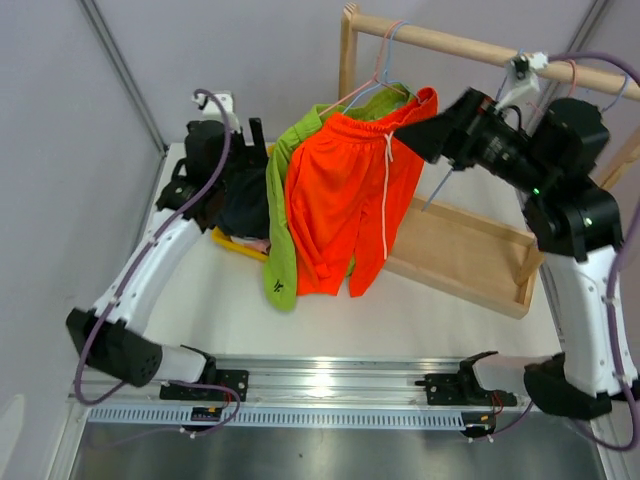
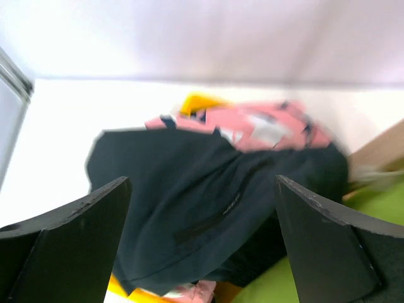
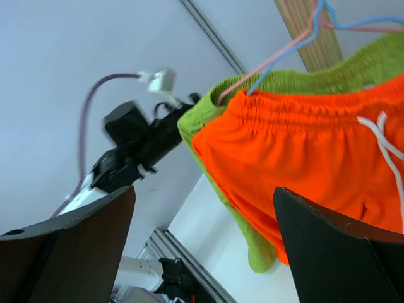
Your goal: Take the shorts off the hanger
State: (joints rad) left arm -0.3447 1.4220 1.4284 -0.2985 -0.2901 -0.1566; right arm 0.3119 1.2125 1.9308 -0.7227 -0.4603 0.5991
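Bright orange shorts (image 1: 340,190) with a white drawstring hang on a hanger from the wooden rail (image 1: 470,45), with lime green shorts (image 1: 282,215) hanging just behind them. Both show in the right wrist view: the orange shorts (image 3: 303,145), the green shorts (image 3: 315,79), a pink hanger (image 3: 278,53) and a blue hanger (image 3: 344,26). My right gripper (image 1: 405,135) (image 3: 203,192) is open and empty, beside the orange waistband. My left gripper (image 1: 245,160) (image 2: 202,183) is open and empty above dark navy shorts (image 2: 202,196), which lie on pink patterned shorts (image 2: 265,126).
The dark and pink shorts lie piled on a yellow tray (image 1: 238,246) at the back left. The rack's wooden base (image 1: 470,250) lies on the table right of the hanging shorts. Grey walls close in the left side and back.
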